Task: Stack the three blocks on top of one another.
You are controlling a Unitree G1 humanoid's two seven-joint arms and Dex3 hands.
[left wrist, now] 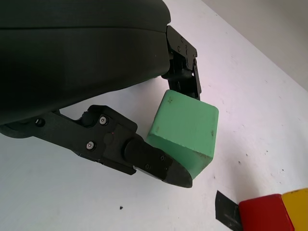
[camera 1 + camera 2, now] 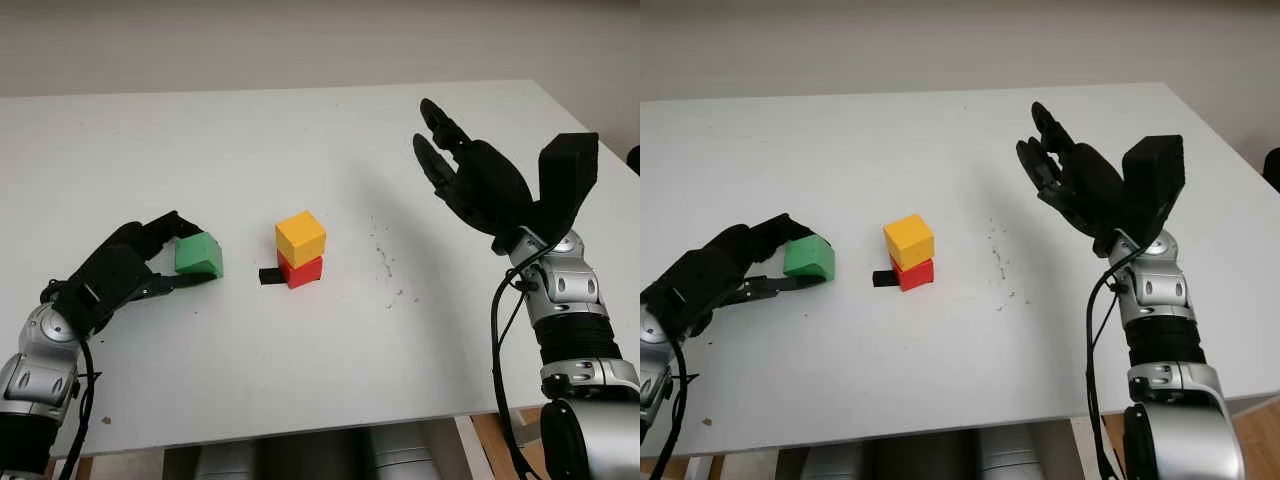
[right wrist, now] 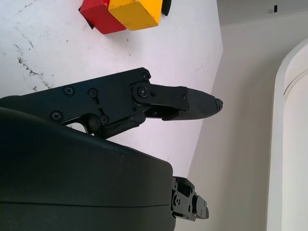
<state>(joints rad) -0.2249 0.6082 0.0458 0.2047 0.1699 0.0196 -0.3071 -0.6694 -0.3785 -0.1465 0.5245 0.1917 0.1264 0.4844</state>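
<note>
A yellow block sits on top of a red block near the middle of the white table. To their left is a green block, also seen close up as the green block between black fingers. My left hand is shut on the green block, one finger behind it and one in front, low over the table. My right hand is open, raised above the table's right side, apart from the blocks.
A small black tab lies on the table against the red block's left side. Dark specks mark the surface right of the stack. The table's front edge runs beneath both arms.
</note>
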